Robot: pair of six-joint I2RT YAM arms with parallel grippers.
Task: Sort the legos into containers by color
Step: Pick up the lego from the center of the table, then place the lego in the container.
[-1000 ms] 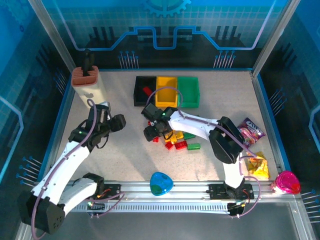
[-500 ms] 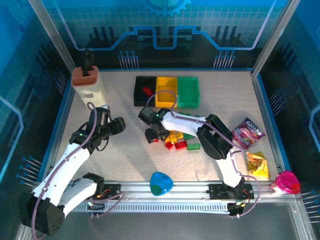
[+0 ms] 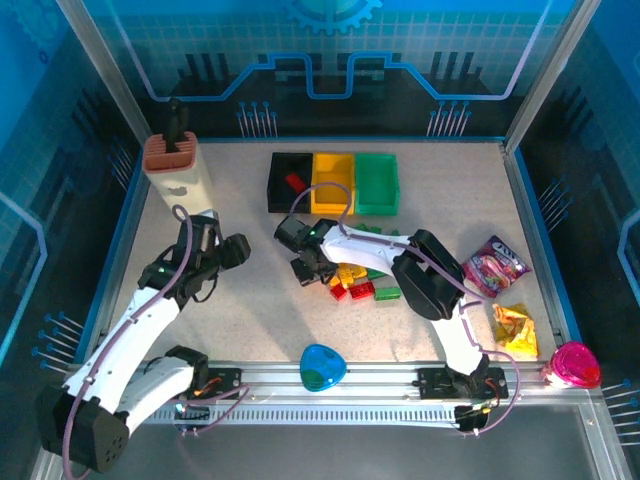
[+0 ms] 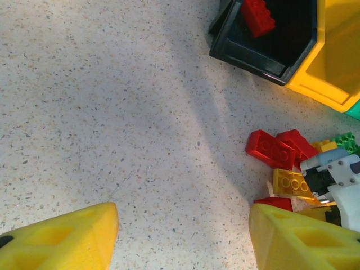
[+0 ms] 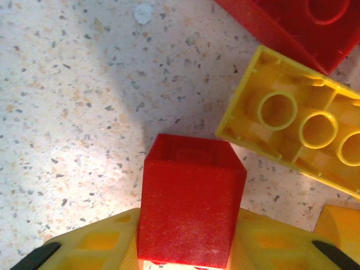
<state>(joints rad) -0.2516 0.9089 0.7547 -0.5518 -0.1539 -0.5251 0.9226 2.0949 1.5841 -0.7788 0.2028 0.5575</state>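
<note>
Right wrist view: the right gripper [image 5: 188, 256] has its two yellow fingers [image 5: 90, 247] pressed against the sides of a small red brick [image 5: 191, 202], which stands on the speckled table [image 5: 67, 112]. At 2 o'clock from that brick lies an upturned yellow brick [image 5: 292, 135], hollow side up. At 1 o'clock is a second red piece [image 5: 292, 22].

From the top external camera, this gripper sits at the 9 o'clock edge of the pile of legos [image 3: 360, 285], a loose cluster of red, yellow and green pieces in the middle of the table. The three containers stand joined in a row at 12 o'clock from the pile, near it but not touching. Left to right they are the black bin [image 3: 280, 200], the yellow bin [image 3: 333, 185] and the green bin [image 3: 377, 185]. One red lego [image 3: 294, 182] lies inside the black bin.

The left gripper [image 3: 237, 250] hovers at 9 o'clock from the right one, well apart from the pile. In the left wrist view its fingers stand wide apart over bare table, holding nothing. The black bin is at 1 o'clock in that view and the pile at 3 o'clock.
</note>
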